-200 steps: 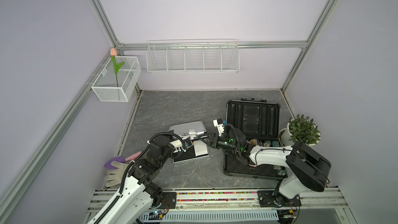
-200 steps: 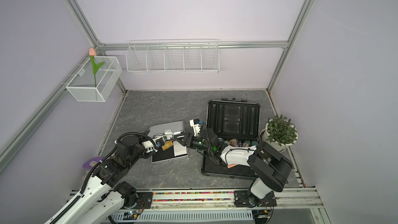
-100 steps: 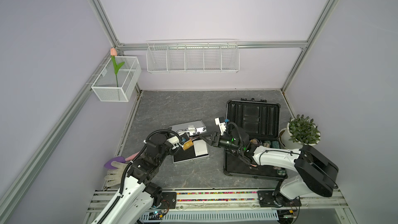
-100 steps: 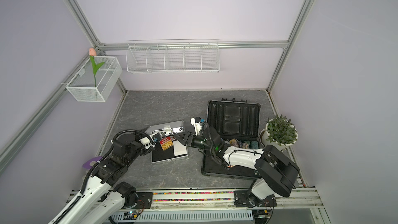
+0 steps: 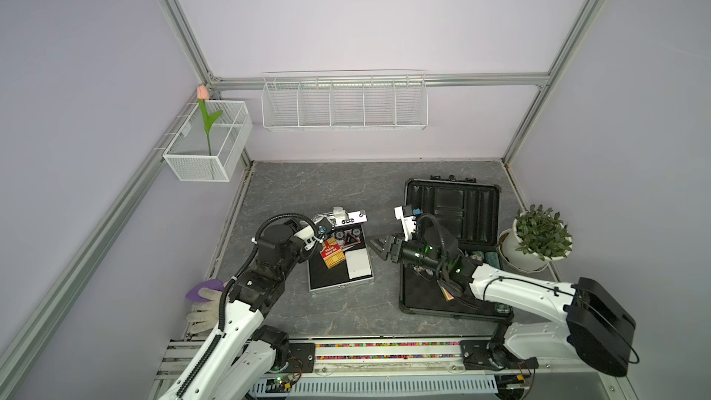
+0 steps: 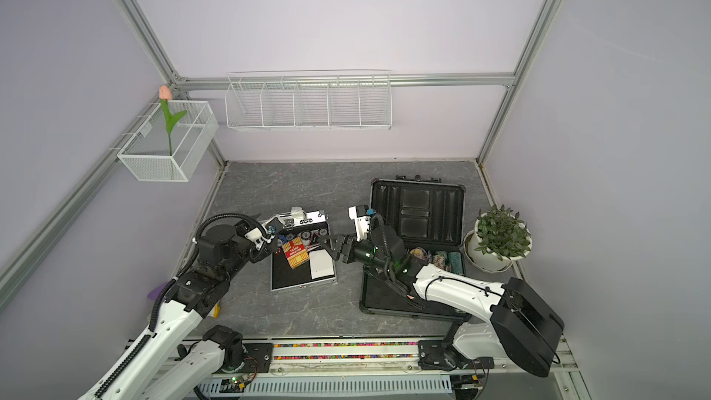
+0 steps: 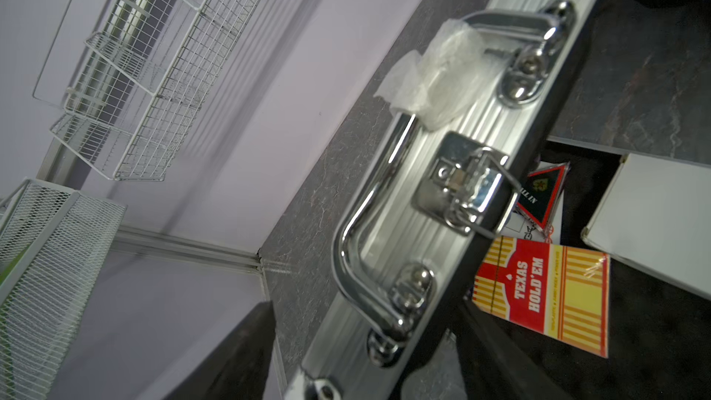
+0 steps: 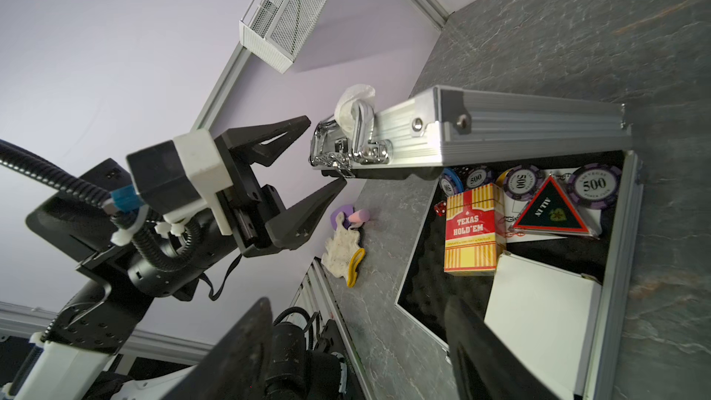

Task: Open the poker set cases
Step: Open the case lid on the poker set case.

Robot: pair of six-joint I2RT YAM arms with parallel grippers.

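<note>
I have both cases on the table. The dark case lies at the right, fully open. Its lid is laid back toward the rear wall, and a row of chips sits in its base. My right arm reaches across that base. The right gripper hangs open just beside the silver case, holding nothing.

The silver case sits mid-table. Its lid is raised partway at the rear, handle edge uppermost. The left gripper is open too, one finger on each side of that edge by the latch. I cannot tell whether either finger touches the metal.

Under the lid I see a red-and-yellow card box, a white box just beside it, purple chips and a triangular "All in" marker.
</note>
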